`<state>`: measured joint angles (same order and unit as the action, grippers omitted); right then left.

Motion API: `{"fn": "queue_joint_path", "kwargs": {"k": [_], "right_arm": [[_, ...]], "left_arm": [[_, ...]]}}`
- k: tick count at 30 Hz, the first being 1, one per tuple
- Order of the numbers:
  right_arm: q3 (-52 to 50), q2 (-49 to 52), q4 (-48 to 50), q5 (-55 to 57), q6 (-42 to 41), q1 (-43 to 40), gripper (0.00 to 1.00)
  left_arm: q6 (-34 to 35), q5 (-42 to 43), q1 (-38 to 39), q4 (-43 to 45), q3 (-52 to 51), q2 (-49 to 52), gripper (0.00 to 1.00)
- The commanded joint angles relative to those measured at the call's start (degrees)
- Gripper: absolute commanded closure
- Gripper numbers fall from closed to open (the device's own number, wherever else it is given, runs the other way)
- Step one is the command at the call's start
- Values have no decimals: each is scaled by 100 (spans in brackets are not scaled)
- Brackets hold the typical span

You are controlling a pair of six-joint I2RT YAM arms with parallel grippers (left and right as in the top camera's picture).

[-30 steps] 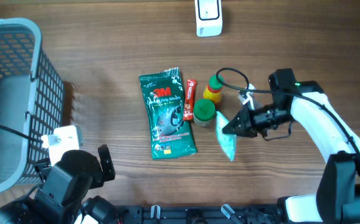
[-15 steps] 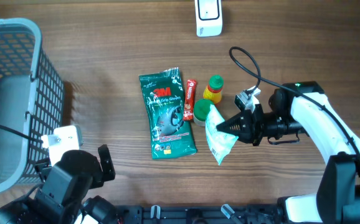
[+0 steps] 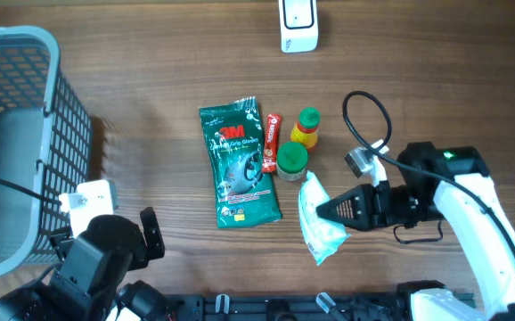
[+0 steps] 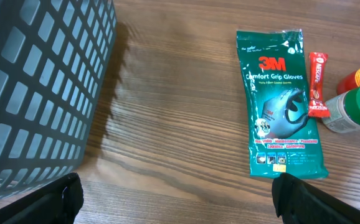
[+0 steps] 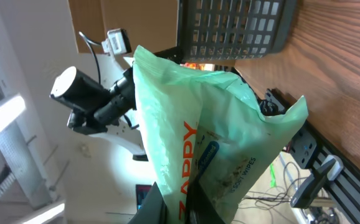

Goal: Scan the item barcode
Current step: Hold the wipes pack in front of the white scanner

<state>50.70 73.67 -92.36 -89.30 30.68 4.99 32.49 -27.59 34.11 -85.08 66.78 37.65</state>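
- wipes pack (image 3: 318, 223): pale-green soft pouch, crumpled, orange "ZAPPY" print readable in right wrist view
- pinched at one edge by right gripper (image 3: 331, 211), jaws clamped tight on it; near the table front, just right of the green gloves pack (image 3: 239, 163)
- left gripper (image 4: 179, 198): spread wide, holding nothing
- table (image 3: 151, 80): brown wood grain; grey basket (image 3: 26, 53) far left, white device (image 3: 298, 25) at back edge

Pale green wipes pack (image 3: 316, 226), orange lettering
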Motion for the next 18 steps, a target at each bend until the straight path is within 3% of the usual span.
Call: {"fn": "queue_joint_path", "kwargs": {"k": [1, 5, 8, 12, 15, 18], "right_arm": [[-4, -234, 0, -271, -83, 28, 96], [-4, -232, 160, -157, 52, 28, 96], [-4, -232, 1172, 214, 79, -61, 95], [28, -234, 2966, 1071, -1886, -328, 96], [442, -431, 3724, 2857, -3204, -612, 95], [743, -730, 4098, 4312, -3838, -695, 96]], "left_arm": [[101, 9, -26, 13, 72, -4, 0], [101, 9, -26, 13, 72, -4, 0], [101, 9, -26, 13, 72, -4, 0], [101, 9, -26, 13, 72, -4, 0], [101, 9, -26, 13, 72, -4, 0], [101, 9, -26, 13, 72, -4, 0]]}}
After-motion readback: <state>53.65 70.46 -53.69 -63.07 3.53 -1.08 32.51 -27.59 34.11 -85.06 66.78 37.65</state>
